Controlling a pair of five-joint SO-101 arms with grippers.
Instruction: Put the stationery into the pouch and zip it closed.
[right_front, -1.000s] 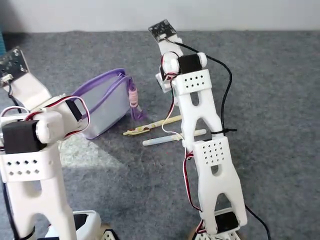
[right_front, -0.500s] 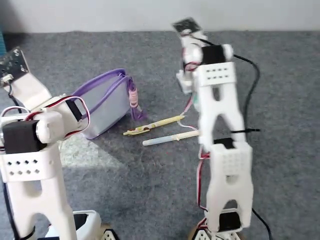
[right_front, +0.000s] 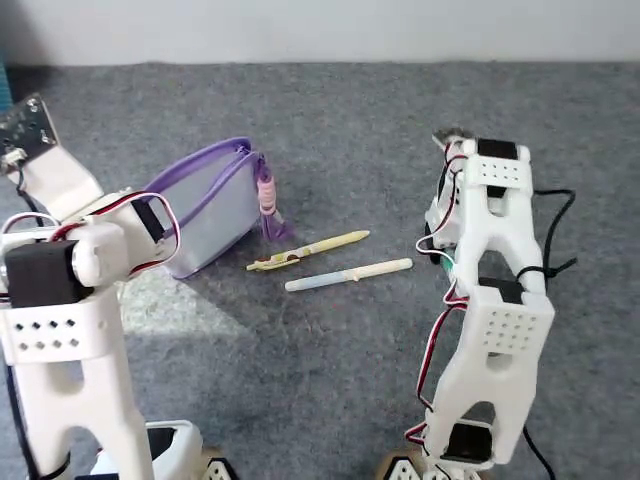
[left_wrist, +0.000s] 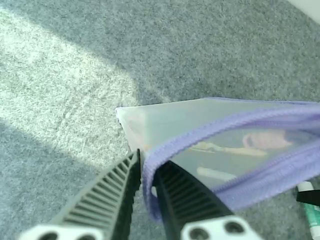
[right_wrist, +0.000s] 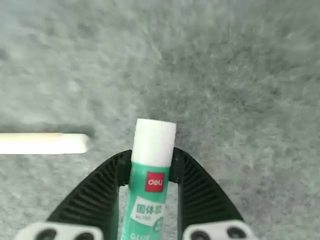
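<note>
Green glue stick pinched in my right gripper; pouch at nine o'clock, its edge pinched by my left gripper.

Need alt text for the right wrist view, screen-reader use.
The right gripper clamps a green-and-white glue stick between its black jaws, the stick's white cap pointing away from the camera. Beneath is grey carpet, where the blunt end of a cream pen lies apart from the stick.

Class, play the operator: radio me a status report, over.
Left gripper shut on rim of open pouch. Right gripper shut on glue stick. Yellow pen, pale pen on carpet beside pouch, not yet in.
</note>
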